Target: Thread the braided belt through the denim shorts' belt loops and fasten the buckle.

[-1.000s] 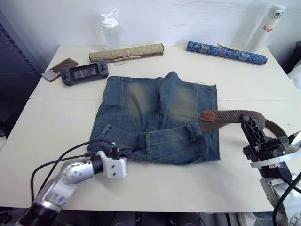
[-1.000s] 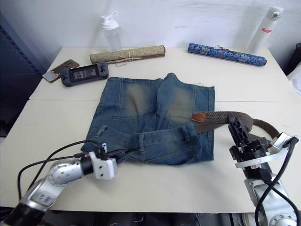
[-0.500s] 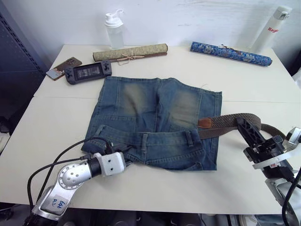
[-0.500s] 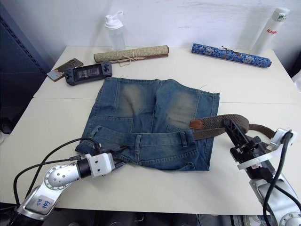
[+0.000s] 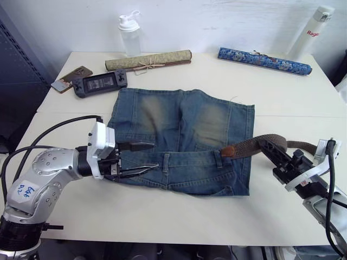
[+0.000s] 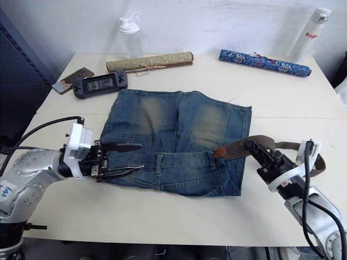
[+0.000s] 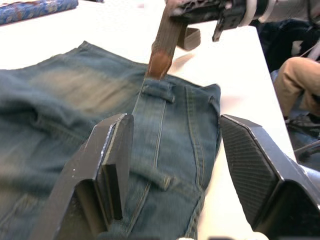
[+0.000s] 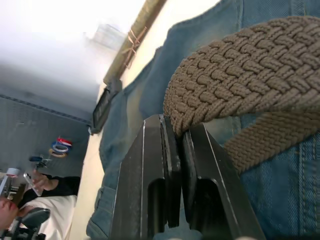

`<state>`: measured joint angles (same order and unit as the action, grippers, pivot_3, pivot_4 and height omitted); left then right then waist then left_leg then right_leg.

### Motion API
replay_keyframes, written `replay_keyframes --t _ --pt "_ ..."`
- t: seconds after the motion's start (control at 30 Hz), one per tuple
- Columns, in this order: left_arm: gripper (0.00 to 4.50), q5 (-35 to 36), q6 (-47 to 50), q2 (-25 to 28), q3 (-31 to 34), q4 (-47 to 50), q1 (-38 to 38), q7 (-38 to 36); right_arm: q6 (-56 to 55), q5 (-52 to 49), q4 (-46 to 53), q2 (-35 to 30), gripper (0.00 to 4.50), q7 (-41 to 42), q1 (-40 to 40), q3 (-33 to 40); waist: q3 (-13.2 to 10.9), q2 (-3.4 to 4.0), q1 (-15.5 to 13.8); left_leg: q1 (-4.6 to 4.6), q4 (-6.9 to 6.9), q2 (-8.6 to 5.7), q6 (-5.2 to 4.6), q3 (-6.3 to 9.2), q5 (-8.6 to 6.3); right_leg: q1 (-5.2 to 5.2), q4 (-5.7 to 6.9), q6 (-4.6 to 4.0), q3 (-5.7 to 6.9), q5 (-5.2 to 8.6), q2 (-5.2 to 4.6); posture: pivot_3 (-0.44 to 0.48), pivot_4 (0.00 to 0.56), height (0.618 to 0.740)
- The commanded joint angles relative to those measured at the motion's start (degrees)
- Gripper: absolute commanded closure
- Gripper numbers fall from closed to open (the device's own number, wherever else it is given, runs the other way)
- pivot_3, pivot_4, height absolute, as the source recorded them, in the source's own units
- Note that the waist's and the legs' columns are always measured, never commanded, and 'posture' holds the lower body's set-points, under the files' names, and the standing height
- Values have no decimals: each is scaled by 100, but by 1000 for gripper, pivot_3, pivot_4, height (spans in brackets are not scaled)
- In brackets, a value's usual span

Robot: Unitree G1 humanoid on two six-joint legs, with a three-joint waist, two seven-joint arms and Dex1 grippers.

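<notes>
Two grippers work the near edge: the left gripper hovers with fingers spread wide over the waistband of the denim shorts, while the right gripper pinches the braided belt, whose tan tip rests by a belt loop. Farther off lie a game console and two rolled cloths.

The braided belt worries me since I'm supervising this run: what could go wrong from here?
The right claw pinches the braided belt behind its tan tip, so the limp end may buckle against the belt loop. The left claw is open over the waistband, so the denim shorts could slide when pushed.
</notes>
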<state>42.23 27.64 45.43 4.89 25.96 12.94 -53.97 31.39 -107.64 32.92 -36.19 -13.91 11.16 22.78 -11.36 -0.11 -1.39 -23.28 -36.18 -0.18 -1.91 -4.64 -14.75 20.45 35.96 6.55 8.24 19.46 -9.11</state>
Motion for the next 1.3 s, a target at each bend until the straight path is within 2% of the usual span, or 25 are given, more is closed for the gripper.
replay_keyframes --t 0.03,0.23,0.63,0.9,1.03,1.3 --pt "1485 -202 -104 -106 -163 153 -41 -1 15 276 21 -38 4500 -201 -2 -40 0 0 -5 0 0 0 0 0 0 1 0 0 -1 0 0 0 150 717" --pt "1485 -272 -38 -237 -181 176 -40 61 -29 440 129 -12 4500 -175 97 146 0 0 -12 -1 0 1 0 -2 0 2 -1 0 -9 0 2 0 150 717" --pt "1485 -336 31 -321 -201 137 18 152 131 855 354 -394 4500 -122 55 211 0 0 -12 -1 -1 4 -1 -3 0 3 -1 0 -13 0 6 0 150 717" --pt "1485 -331 100 -390 -193 109 89 189 316 1871 501 -644 4500 -175 -242 -119 0 0 -12 -1 -1 6 0 -5 0 4 -2 0 -14 0 9 0 150 717" --pt "1485 -351 114 -409 -192 76 116 193 390 2208 551 -547 4500 -201 -341 -397 0 -1 -12 -1 -2 6 0 -5 0 4 -1 0 -15 0 9 0 150 717" --pt "1485 -613 -122 -440 -371 98 143 119 373 2226 417 37 4500 -537 -409 -917 0 -1 -10 0 -2 6 1 -5 0 4 -1 0 -16 0 11 0 150 717"
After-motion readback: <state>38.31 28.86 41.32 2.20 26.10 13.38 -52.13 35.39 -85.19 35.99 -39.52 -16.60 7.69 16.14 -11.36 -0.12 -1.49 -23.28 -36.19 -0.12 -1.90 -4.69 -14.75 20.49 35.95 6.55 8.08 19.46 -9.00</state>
